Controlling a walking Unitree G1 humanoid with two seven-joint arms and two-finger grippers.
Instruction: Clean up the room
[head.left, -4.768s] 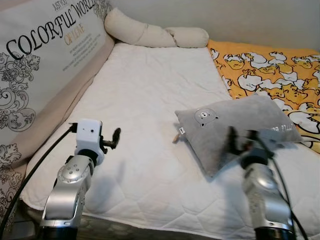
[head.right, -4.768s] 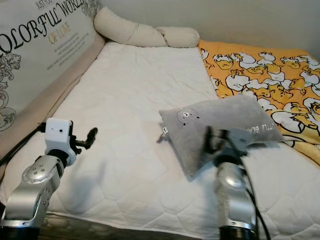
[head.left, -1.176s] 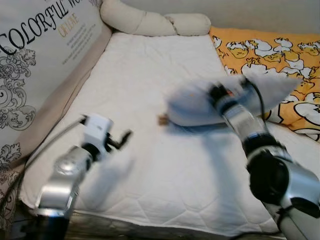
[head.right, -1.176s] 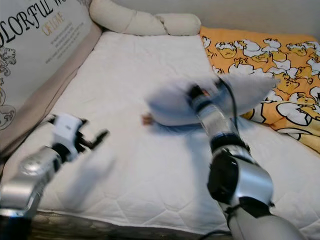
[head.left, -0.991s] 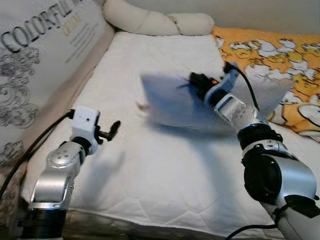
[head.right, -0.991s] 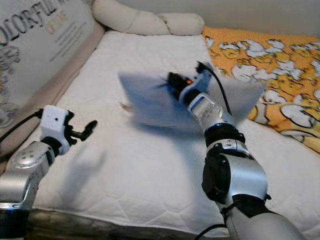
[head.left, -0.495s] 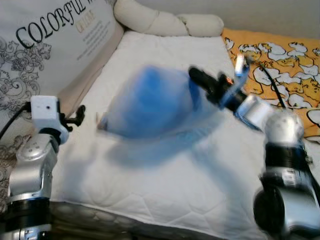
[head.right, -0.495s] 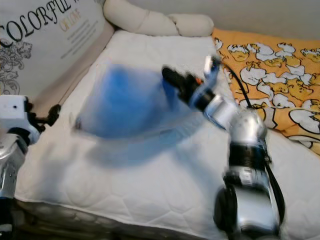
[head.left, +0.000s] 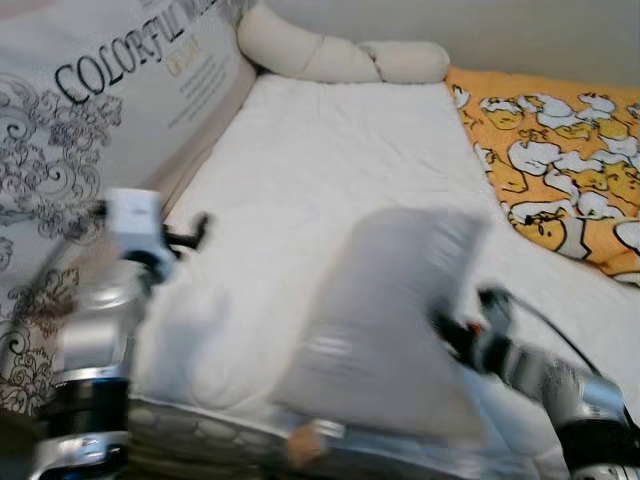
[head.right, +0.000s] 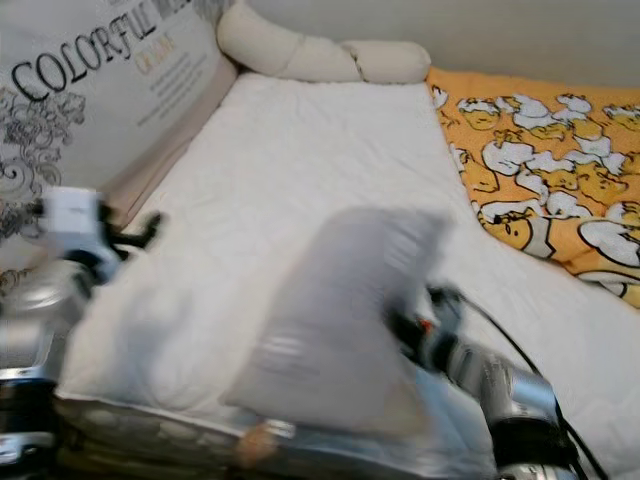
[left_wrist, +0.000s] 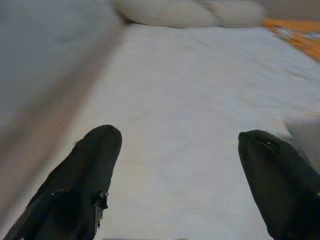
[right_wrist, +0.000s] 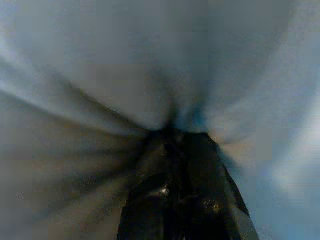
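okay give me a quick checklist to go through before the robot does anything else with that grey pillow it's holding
1. Right gripper pinched shut on the grey pillow: ok, fabric bunches between the fingers.
2. Pillow steady: not ok, it is blurred in the head views.
3. Pillow over the white mattress: ok, near the front edge.
4. Left gripper free: ok, open with nothing in it, above the mattress.
5. Drop spot for the pillow: cannot tell.
6. Orange duck blanket untouched: ok.

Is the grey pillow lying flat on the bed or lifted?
Lifted. The pillow hangs on end, blurred, near the mattress's front edge, its fabric bunched in the shut right pincer.
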